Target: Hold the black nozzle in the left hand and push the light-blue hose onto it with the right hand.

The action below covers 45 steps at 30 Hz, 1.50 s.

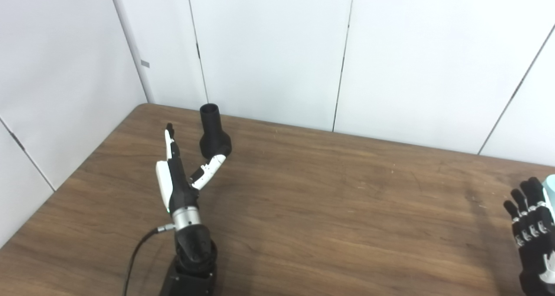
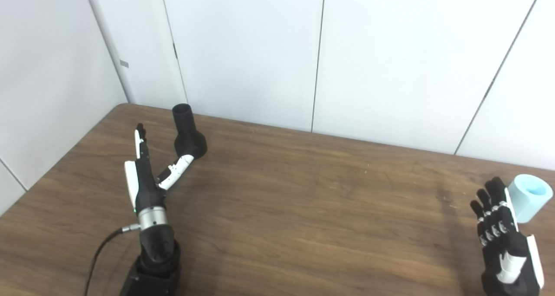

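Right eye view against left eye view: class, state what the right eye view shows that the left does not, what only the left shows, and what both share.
Only the right eye view shows the light-blue hose nearly whole, its open end facing up, just beyond the right hand.

The left eye view adds nothing; it cuts the hose to a sliver at its right edge.

Both show the black nozzle upright on the wooden table, with the open left hand beside it, thumb near its base.
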Motion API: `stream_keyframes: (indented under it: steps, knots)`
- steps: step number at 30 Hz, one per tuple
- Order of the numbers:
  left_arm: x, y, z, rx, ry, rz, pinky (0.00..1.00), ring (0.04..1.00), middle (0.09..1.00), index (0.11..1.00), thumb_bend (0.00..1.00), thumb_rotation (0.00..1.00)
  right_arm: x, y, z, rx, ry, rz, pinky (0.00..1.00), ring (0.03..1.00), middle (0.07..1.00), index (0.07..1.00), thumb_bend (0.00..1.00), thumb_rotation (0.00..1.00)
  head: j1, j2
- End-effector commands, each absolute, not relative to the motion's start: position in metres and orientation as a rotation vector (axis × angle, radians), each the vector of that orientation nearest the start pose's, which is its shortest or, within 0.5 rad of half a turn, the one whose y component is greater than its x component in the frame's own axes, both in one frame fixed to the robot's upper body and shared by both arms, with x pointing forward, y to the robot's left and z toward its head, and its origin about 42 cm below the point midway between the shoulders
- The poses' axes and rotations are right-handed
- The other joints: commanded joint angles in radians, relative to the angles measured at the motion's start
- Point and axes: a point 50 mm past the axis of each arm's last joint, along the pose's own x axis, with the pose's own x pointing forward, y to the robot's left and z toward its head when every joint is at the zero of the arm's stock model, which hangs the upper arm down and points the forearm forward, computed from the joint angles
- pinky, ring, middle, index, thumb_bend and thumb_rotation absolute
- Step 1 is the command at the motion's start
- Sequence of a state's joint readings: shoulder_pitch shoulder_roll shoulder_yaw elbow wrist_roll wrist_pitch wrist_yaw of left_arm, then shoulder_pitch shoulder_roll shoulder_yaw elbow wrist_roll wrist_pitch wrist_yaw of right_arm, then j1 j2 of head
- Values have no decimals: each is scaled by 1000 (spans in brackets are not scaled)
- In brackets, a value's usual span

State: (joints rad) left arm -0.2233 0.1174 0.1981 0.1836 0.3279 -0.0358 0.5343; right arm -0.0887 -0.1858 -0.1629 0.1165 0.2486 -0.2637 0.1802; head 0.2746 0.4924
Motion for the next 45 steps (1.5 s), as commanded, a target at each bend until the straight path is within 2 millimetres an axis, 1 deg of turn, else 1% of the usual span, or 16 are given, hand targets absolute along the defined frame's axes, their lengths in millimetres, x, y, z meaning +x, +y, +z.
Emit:
stream_keyframes:
  steps: [1,6,9,14,20,25,34,45]
  knots:
    - [333,327,117,525,-95,662,1000,1000,1000,1000,958,423,274,-301,72,81,-111,-21,962,995,1000,1000,811,1000,1,1]
    - [339,341,126,660,-88,620,1000,1000,963,1000,978,399,273,-300,73,80,-108,-22,963,995,1000,1000,808,1000,-2,4]
    - [344,351,132,730,-81,579,1000,988,939,995,995,409,273,-298,73,78,-107,-23,964,996,1000,1000,798,1000,-5,5]
    - [347,359,137,784,-59,498,1000,984,936,972,1000,407,273,-297,74,76,-106,-24,965,997,1000,1000,794,1000,-8,8]
    - [351,362,143,798,-56,449,1000,971,936,945,1000,393,273,-296,75,73,-106,-24,966,993,1000,1000,794,1000,-10,10]
    - [362,362,148,797,-73,429,1000,960,912,931,1000,385,272,-295,76,74,-108,-22,966,993,1000,1000,797,1000,-15,13]
    - [382,359,157,766,-95,397,1000,937,880,863,1000,377,270,-294,78,78,-111,-19,967,993,1000,1000,805,1000,-20,16]
    - [400,362,162,789,-87,400,994,929,875,856,1000,379,270,-293,76,80,-107,-18,968,993,1000,1000,794,1000,-22,17]
